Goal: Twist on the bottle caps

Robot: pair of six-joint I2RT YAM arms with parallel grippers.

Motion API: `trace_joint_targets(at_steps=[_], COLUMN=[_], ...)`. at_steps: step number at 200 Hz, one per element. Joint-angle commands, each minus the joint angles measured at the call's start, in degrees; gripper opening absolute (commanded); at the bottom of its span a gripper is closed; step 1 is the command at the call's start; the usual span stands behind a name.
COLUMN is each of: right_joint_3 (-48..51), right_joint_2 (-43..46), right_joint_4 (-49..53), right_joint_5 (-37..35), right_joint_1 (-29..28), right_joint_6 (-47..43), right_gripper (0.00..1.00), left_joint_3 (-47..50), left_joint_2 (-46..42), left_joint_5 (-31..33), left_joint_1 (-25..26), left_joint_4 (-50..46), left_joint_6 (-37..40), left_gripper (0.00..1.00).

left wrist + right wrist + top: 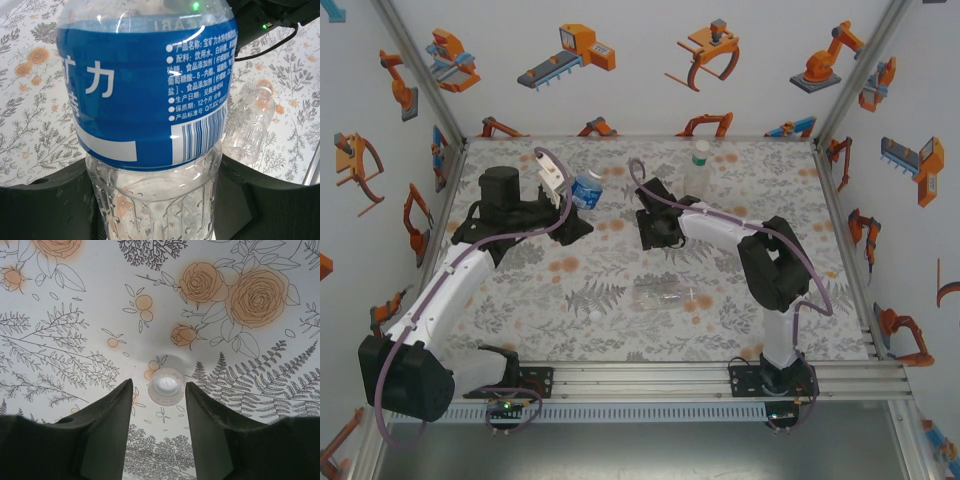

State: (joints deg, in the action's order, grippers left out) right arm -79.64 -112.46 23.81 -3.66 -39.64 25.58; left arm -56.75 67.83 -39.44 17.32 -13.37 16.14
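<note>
A clear bottle with a blue label (150,90) stands between the black fingers of my left gripper (155,200), which is shut on its lower ribbed part; from above the bottle (587,188) and the left gripper (578,205) sit at the back left of the mat. A white cap (166,386) lies open side up on the mat. My right gripper (159,390) hangs over it, open, one finger on each side and neither touching it. The right gripper (655,228) is mid-table. A pale green-labelled bottle (697,170) stands upright behind it. A clear unlabelled bottle (665,295) (250,122) lies on its side.
A small white round thing, perhaps another cap (595,314), lies on the flowered mat (790,200) toward the front. White walls with orange robot pictures close in the sides and back. An aluminium rail (650,375) runs along the near edge.
</note>
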Motion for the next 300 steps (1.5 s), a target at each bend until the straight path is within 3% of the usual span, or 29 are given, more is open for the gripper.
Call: trace_joint_targets(at_steps=[1, 300], right_joint_3=[-1.5, 0.0], right_joint_2=[0.6, -2.0], right_joint_4=[2.0, 1.5], right_joint_5=[0.6, 1.5], right_joint_1=[-0.3, -0.3], right_joint_6=[0.9, 1.8], right_gripper=[0.45, 0.46], left_joint_3=[-0.7, -0.9], left_joint_2=[-0.5, -0.1], left_joint_5=[-0.7, -0.7], left_joint_1=[0.2, 0.1], left_joint_4=[-0.4, -0.5], left_joint_6=[0.8, 0.7], left_gripper=[0.0, 0.0])
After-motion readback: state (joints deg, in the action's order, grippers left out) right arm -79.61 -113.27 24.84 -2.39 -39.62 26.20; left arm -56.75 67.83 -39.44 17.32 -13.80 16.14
